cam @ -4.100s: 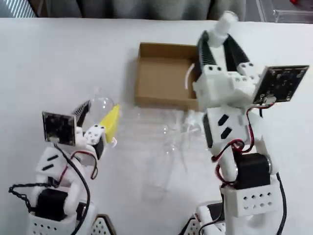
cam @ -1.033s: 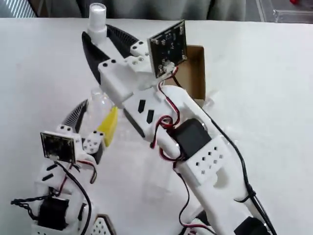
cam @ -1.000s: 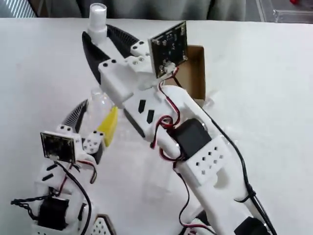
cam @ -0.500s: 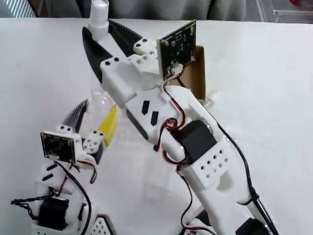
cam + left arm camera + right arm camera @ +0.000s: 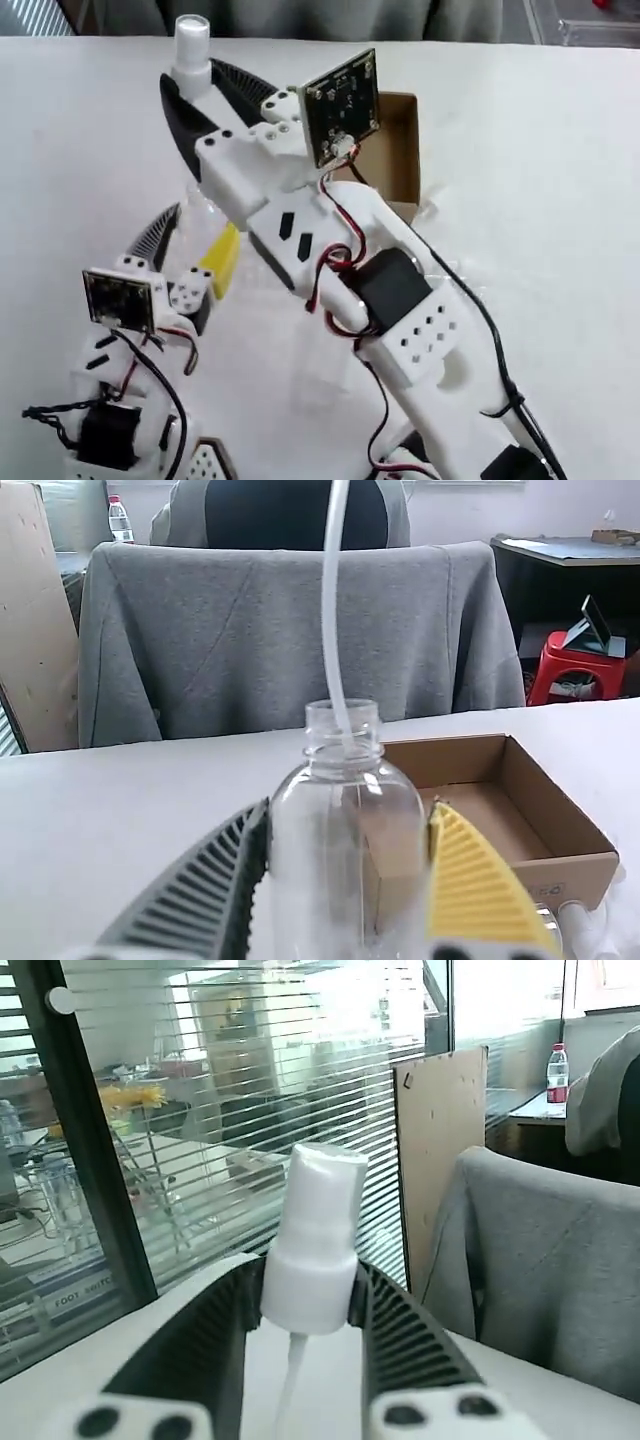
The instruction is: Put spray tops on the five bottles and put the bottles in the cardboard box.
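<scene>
Since four seconds ago my right arm has swung from above the cardboard box (image 5: 400, 150) across to the left side of the tabletop (image 5: 520, 150), and in the last half second it has dropped a touch lower. The right fingers (image 5: 375, 1305) are clamped narrow on the white spray top (image 5: 312, 1230), one black finger on each side of its collar, nozzle end pointing up and away from the wrist. On the high view the spray top sits directly over the left arm's grasp. The left fingers (image 5: 455, 860), one dark grey and one yellow, are closed on the clear bottle (image 5: 345, 830), which stands upright between them with its neck open. The spray top's thin white dip tube (image 5: 335, 600) hangs straight down, and its lower end is inside the bottle's neck; the cap itself is well above the neck. The open box lies just behind and to the right of the bottle on the left wrist view. A chair draped in grey cloth stands past the tabletop's far edge.
</scene>
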You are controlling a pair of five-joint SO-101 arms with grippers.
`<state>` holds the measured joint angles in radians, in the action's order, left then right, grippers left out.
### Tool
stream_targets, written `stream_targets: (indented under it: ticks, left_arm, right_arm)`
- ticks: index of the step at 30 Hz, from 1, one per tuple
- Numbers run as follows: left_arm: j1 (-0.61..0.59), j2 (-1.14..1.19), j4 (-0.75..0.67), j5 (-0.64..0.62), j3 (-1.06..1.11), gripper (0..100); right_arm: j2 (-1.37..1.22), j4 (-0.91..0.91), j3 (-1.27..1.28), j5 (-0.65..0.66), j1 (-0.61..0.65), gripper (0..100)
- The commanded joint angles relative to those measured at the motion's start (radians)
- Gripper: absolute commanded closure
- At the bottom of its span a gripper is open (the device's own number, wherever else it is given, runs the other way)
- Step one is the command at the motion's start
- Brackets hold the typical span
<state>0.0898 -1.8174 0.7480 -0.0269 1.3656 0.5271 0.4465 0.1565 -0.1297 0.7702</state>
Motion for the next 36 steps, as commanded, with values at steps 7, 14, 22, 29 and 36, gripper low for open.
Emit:
stream_targets:
  ticks: [7,14,22,29,36]
  left_arm:
    - [0.012,-0.015,-0.023,0.009,-0.005,98]
    - [0.012,-0.015,-0.029,0.009,0.014,98]
    - [0.005,-0.015,-0.106,0.009,0.066,98]
    - [0.005,-0.015,-0.110,0.009,0.069,98]
    - [0.007,-0.015,-0.110,0.009,0.069,98]
  right_arm:
    - [0.039,-0.015,0.058,-0.002,0.010,98.1]
    - [0.039,0.051,0.068,-0.008,0.015,81.1]
    - [0.039,0.085,0.068,-0.009,0.051,77.4]
    - [0.113,0.082,0.066,-0.005,0.045,78.6]
    - [0.143,0.183,0.069,-0.003,-0.067,78.7]
